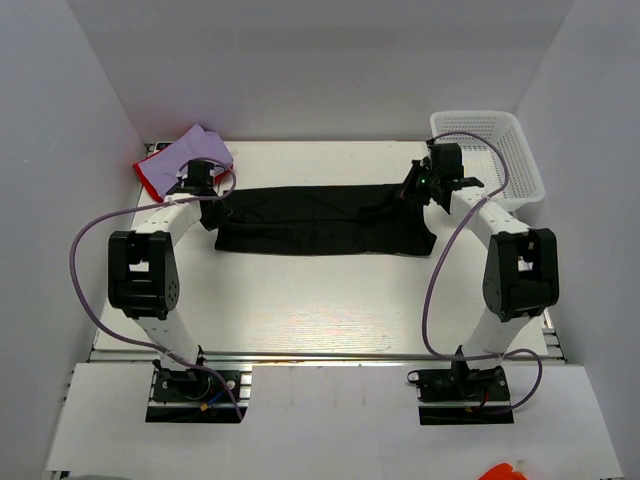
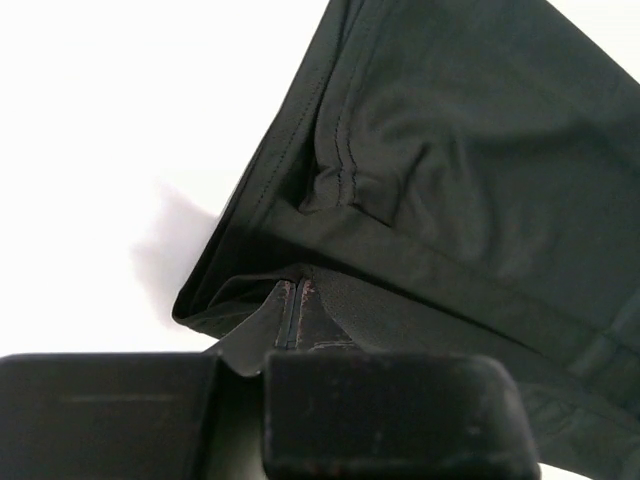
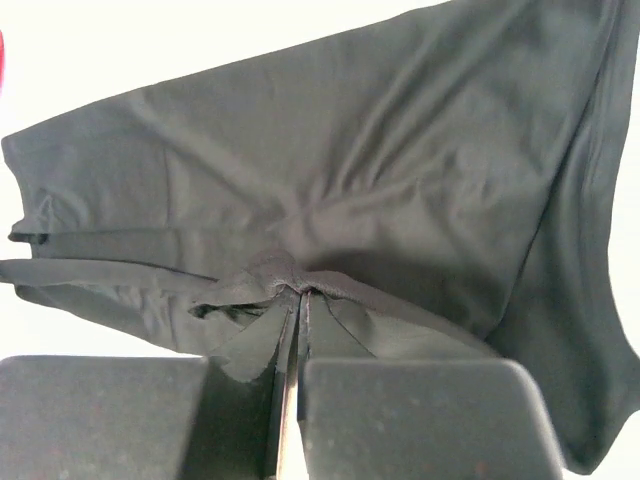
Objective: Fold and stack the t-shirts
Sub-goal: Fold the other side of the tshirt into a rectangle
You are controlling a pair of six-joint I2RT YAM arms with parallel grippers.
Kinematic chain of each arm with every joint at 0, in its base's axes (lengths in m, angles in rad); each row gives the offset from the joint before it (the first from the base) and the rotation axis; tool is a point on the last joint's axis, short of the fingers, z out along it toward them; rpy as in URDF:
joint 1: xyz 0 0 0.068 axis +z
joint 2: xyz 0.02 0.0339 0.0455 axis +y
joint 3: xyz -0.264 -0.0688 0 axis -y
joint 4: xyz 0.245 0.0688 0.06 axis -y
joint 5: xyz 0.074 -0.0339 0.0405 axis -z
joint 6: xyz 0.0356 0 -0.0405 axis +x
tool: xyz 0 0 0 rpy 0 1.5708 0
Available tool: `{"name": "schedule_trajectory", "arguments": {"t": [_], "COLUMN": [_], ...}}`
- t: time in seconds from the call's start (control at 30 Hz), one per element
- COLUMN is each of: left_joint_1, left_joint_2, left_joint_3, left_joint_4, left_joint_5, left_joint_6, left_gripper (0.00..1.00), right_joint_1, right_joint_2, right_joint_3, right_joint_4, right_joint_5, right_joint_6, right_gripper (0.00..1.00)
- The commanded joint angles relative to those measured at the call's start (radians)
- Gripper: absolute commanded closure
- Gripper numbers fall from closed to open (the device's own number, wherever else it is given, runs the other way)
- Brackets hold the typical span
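- Closest to the left wrist camera, the left gripper (image 2: 291, 303) has its two dark fingers pressed together with almost no gap, and a fold of the black t-shirt (image 2: 480, 150) is pinched between them.
- From that pinch the cloth spreads away to the far right, a stitched hem running up along its left edge, with bare white table (image 2: 110, 120) to the left of it.
- Seen from the right wrist, the right gripper (image 3: 298, 300) is clamped the same way, with a bunched pleat of black cloth caught at its fingertips and the rest of the shirt fanning out beyond them.
- From above, the black t-shirt lies stretched as a long band across the far middle of the table, left to right.
- Each arm holds one end: the left gripper at the left end, the right gripper at the far right corner.
- At the far left corner, behind the left wrist, the lavender t-shirt (image 1: 200, 148) lies on top of the red t-shirt (image 1: 150, 172), apart from the black one.
- A white mesh basket (image 1: 500, 150) stands at the far right, just behind the right arm.
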Motion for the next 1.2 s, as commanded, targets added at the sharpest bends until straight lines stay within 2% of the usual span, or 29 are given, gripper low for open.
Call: {"name": "schedule_trajectory", "arguments": {"t": [0.0,0.33,0.67,0.73,0.77,0.8,0.83,0.87,0.9,0.93,0.97,1.0,1.03,1.07,1.13,1.17], "left_joint_1": [0.015,0.035,0.035,0.044,0.044,0.044,0.044,0.044,0.044,0.044,0.044,0.044,0.044,0.044,0.035,0.024], "left_joint_2": [0.01,0.057,0.163,0.183,0.192,0.212,0.221,0.232,0.241,0.241,0.241,0.241,0.22,0.185,0.149,0.135], "left_joint_3": [0.047,0.091,0.172,0.192,0.211,0.221,0.247,0.27,0.293,0.327,0.338,0.338,0.321,0.306,0.256,0.238], "left_joint_4": [0.02,0.09,0.09,0.09,0.081,0.081,0.067,0.044,0.02,-0.012,-0.025,-0.025,-0.002,0.013,0.044,0.072], "left_joint_5": [-0.005,0.033,0.021,0.021,0.007,0.007,-0.007,-0.021,-0.03,-0.041,-0.041,-0.041,-0.027,-0.015,0.005,0.028], "left_joint_6": [0.014,0.054,0.054,0.054,0.054,0.045,0.035,0.026,0.026,0.026,0.026,0.026,0.026,0.026,0.038,0.05], "left_gripper": [1.0,1.0,1.0,0.88,0.78,0.64,0.43,0.34,0.12,0.08,0.06,0.0,0.0,0.0,0.0,0.0], "right_joint_1": [-0.014,-0.043,-0.049,-0.051,-0.051,-0.049,-0.049,-0.052,-0.048,-0.049,-0.048,-0.048,-0.043,-0.038,-0.034,-0.029], "right_joint_2": [0.034,0.145,0.304,0.358,0.388,0.408,0.468,0.487,0.528,0.553,0.562,0.563,0.529,0.508,0.403,0.38], "right_joint_3": [0.087,0.241,0.403,0.451,0.468,0.507,0.558,0.593,0.662,0.729,0.77,0.775,0.729,0.698,0.623,0.494], "right_joint_4": [0.041,-0.008,-0.063,-0.062,-0.062,-0.063,-0.068,-0.1,-0.135,-0.176,-0.195,-0.214,-0.218,-0.211,-0.153,-0.137], "right_joint_5": [-0.031,-0.046,-0.064,-0.064,-0.071,-0.069,-0.071,-0.077,-0.089,-0.095,-0.103,-0.109,-0.1,-0.097,-0.104,-0.109], "right_joint_6": [-0.064,-0.131,-0.113,-0.107,-0.105,-0.11,-0.113,-0.119,-0.131,-0.133,-0.139,-0.162,-0.167,-0.186,-0.19,-0.19], "right_gripper": [1.0,1.0,1.0,1.0,1.0,0.97,0.91,0.7,0.59,0.52,0.34,0.23,0.2,0.1,0.1,0.1]}}
